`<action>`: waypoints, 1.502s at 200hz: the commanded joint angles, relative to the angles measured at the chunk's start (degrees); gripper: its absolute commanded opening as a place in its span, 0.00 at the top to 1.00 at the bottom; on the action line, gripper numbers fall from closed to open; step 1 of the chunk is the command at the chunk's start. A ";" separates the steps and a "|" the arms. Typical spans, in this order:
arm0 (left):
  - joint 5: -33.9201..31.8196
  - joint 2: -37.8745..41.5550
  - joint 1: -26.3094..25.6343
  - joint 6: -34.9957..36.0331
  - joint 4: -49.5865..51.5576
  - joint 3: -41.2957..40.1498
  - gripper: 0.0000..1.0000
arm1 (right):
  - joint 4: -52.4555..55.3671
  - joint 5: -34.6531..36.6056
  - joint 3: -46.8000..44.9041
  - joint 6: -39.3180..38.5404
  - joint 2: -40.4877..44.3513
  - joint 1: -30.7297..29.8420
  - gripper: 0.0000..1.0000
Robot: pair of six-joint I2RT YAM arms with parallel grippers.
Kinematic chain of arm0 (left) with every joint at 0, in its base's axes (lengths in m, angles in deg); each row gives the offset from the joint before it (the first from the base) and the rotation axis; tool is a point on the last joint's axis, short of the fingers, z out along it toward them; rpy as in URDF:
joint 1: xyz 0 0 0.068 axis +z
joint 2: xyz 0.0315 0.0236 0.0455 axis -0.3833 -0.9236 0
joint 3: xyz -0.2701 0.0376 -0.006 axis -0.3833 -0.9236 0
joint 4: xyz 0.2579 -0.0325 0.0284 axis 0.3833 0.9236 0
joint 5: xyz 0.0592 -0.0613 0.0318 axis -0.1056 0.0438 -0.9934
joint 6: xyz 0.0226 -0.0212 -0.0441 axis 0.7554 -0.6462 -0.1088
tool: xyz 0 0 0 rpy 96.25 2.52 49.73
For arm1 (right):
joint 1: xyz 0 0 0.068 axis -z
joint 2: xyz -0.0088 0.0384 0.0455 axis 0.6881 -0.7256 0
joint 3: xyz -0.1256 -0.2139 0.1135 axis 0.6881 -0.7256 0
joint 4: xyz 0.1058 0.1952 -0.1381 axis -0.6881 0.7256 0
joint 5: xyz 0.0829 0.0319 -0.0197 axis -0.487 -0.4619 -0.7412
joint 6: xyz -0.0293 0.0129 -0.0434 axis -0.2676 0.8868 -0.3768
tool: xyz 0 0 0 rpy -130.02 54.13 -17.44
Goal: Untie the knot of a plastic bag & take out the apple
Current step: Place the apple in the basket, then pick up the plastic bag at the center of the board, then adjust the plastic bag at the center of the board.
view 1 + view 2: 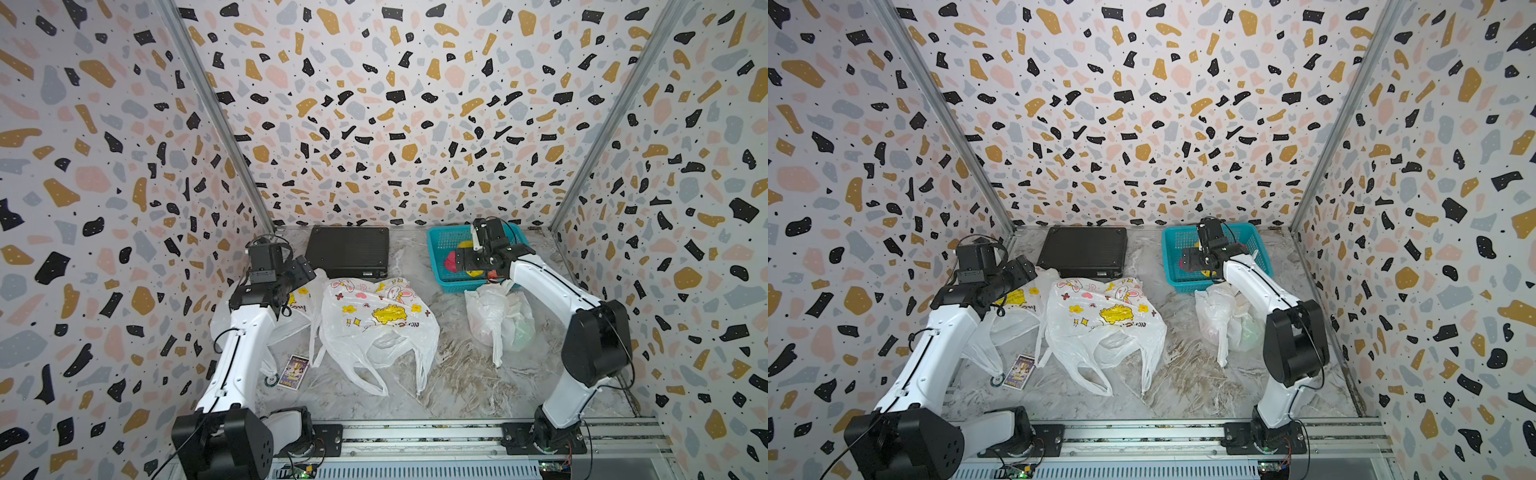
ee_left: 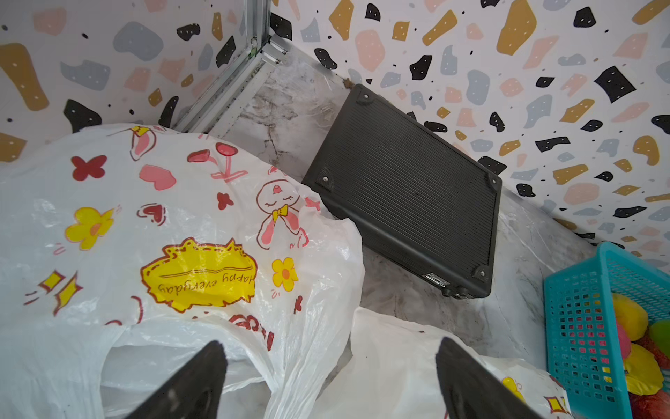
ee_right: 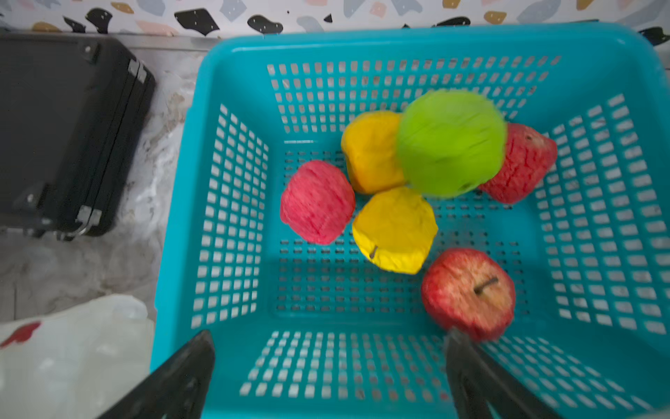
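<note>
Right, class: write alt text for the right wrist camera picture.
A teal basket holds five red and yellow apples and a blurred green apple. The right gripper hangs open over the basket's rim; a black case lies alongside.

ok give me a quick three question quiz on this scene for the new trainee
1. Fill in: the teal basket holds ___ yellow fruits.
2. Pick one: the left pincer hangs over A) the black case, B) a printed bag, C) the teal basket.
3. True or false: the right pincer is shut on a red apple.

Key: 1) two. 2) B. 3) false; its jaws stand wide apart above the basket with nothing between them.
</note>
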 commanded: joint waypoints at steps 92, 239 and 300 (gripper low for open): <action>23.57 15.56 -18.27 -3.73 -8.83 -10.17 0.02 | -5.57 -14.30 -30.83 2.50 22.88 -5.58 0.60; 9.13 -6.73 -23.39 -1.38 -13.87 -12.66 0.88 | -13.96 -11.25 -22.18 2.85 15.16 -28.02 0.96; -6.27 5.27 -22.59 5.76 0.34 0.04 1.00 | -14.30 -11.12 -22.14 0.58 16.87 -28.02 0.92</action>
